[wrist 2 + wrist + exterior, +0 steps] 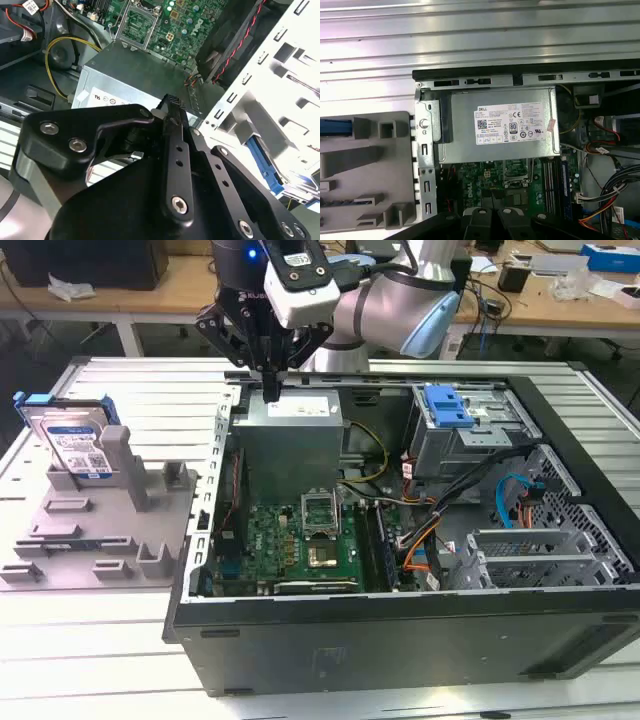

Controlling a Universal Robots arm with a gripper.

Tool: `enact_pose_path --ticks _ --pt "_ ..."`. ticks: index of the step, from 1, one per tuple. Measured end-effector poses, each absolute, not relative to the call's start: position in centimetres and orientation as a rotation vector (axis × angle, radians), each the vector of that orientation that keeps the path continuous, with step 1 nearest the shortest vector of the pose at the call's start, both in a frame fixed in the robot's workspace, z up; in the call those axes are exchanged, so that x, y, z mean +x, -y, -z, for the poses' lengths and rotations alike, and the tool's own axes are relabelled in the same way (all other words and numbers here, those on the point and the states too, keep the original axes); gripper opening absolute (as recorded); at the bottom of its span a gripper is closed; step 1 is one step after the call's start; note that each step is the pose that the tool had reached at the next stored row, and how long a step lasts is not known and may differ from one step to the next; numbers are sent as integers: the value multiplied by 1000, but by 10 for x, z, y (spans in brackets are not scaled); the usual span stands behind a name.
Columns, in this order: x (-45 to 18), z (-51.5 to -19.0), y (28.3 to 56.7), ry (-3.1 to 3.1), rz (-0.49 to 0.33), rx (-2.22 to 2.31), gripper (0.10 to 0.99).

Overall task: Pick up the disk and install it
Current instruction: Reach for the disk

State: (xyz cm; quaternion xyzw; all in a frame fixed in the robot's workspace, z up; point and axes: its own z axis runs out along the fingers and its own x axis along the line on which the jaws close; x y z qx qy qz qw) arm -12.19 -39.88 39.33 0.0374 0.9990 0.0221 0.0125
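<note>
Finding: your black pincer [270, 390] hangs over the grey metal power supply box [290, 445], fingers together, holding nothing. The silver rectangular disk in its blue frame [72, 445] stands leaning, long axis near upright, in the grey plastic rack [100, 540]. It is well apart from the pincer, toward the exterior view's left.

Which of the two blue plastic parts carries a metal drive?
The disk, propped on edge in the grey holder at the exterior view's left, outside the case. The blue clip inside the case shows no drive.
</note>
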Motion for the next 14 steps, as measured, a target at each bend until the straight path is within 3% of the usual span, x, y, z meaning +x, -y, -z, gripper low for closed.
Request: enact_pose_path --ticks 14 --pt "-124 -393 398 -3113 -69 117 106"
